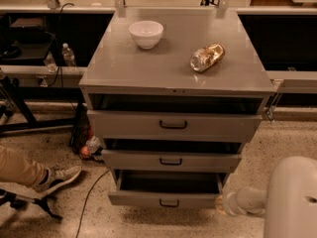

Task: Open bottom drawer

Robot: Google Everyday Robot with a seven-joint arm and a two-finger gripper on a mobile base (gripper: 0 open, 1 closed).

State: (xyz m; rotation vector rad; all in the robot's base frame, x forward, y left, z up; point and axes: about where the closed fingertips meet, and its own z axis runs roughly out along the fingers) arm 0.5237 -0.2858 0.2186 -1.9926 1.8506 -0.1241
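The bottom drawer is the lowest of three grey drawers in a metal cabinet. It stands pulled out, showing its dark grey interior and its small black loop handle. My gripper is low at the right end of that drawer's front, on the end of my white arm. The middle drawer and the taller top drawer each stand a little way out.
A white bowl and a golden can lie on the cabinet top. A person's leg and shoe are on the floor at the left, by a chair base and a black cable. Water bottles stand behind.
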